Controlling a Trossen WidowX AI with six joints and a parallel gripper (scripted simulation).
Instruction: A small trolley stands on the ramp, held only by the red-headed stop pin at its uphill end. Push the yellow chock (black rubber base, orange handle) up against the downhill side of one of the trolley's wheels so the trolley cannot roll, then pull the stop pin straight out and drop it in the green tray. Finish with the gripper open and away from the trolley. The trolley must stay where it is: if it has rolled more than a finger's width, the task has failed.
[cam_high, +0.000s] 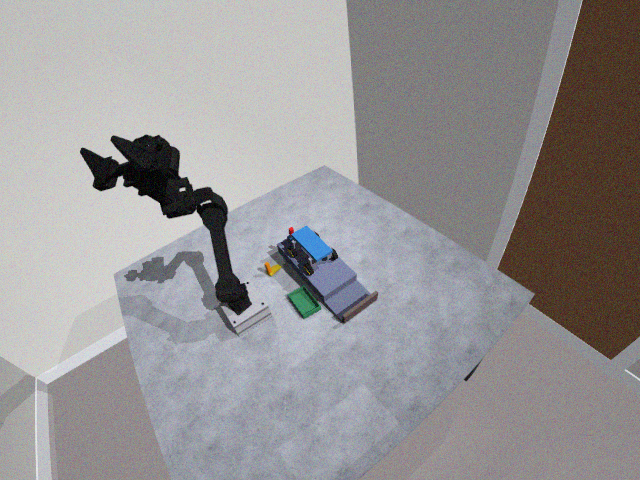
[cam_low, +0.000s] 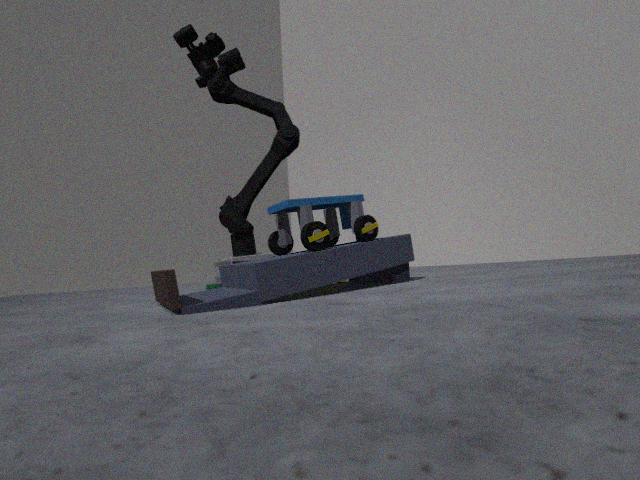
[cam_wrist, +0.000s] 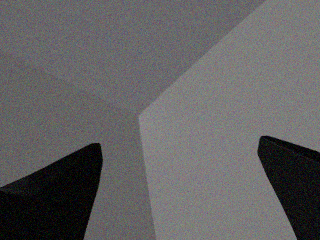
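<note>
The trolley (cam_high: 312, 243) (cam_low: 316, 203) has a blue deck and black wheels with yellow marks. It stands near the top of the grey ramp (cam_high: 336, 285) (cam_low: 330, 263). The red-headed stop pin (cam_high: 291, 228) stands at the trolley's uphill end. The yellow chock (cam_high: 271, 268) with its orange handle lies on the table left of the ramp, apart from the wheels. The green tray (cam_high: 303, 301) lies empty beside the ramp's lower part. My gripper (cam_high: 98, 147) (cam_wrist: 184, 150) is open and empty. It is raised high, far left of the trolley, and points away from it at the walls.
The arm's base (cam_high: 248, 316) stands on a light block left of the tray. A brown end stop (cam_high: 359, 305) (cam_low: 165, 289) closes the ramp's low end. The grey table (cam_high: 413, 289) ends near walls at the back.
</note>
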